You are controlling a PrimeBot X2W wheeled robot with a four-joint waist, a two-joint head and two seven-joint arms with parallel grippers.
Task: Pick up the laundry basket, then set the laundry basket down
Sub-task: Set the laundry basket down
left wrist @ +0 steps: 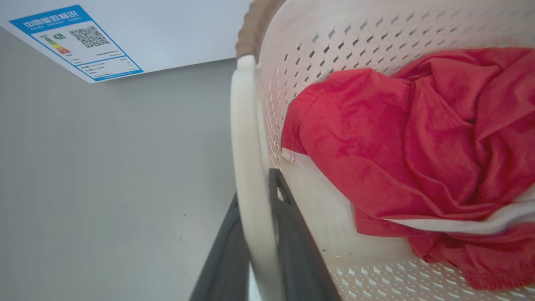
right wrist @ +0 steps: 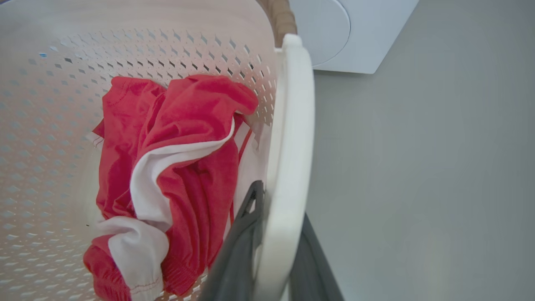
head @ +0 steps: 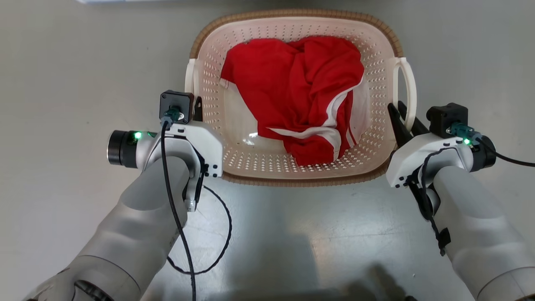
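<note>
Basket (head: 292, 14) dead ahead of you at 12 o'clock over the grey floor (head: 62, 83), long axis running 9 to 3, with one white loop handle at each end. That axis is what the next move depends on: each arm has its own end and neither is nearer. Your left gripper (head: 194, 104) is at the left handle (head: 190, 79), on the basket's 9 o'clock side. In the left wrist view the gripper (left wrist: 255, 188) is clamped on that loop (left wrist: 244, 146), one finger on the outside and one between loop and wall. Your right gripper (head: 396, 109) mirrors it at 3 o'clock. In the right wrist view it (right wrist: 280, 200) is closed on the right handle (right wrist: 292, 125) in the same way. You cannot tell from these views whether the base has left the floor. A red garment (head: 301, 83) with white trim lies heaped inside, roughly in the middle, so expect neither end to feel much heavier. A white washer (right wrist: 334, 33) stands beyond the basket toward 12, carrying a blue label (left wrist: 75, 42), so carrying the basket forward looks limited. The left arm's cable (head: 225, 234) loops low at 6 o'clock, well apart from the basket. Keep both ends level.
</note>
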